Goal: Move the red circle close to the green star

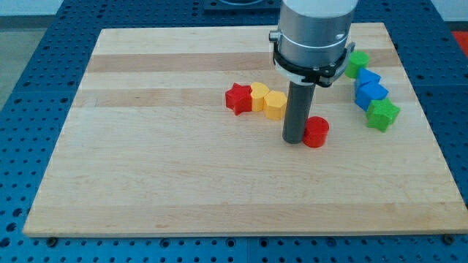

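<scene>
The red circle (316, 132) lies right of the board's middle. My tip (295, 140) rests on the board right against its left side. The green star (356, 63) sits at the upper right, clear of the arm's grey body. It lies up and to the right of the red circle, well apart from it.
A red star (238, 98) and two yellow blocks (259, 96) (276, 105) form a row left of the tip. Two blue blocks (368, 78) (371, 94) and a green block (382, 115) run up from the green star. The wooden board (183, 168) ends near them on the right.
</scene>
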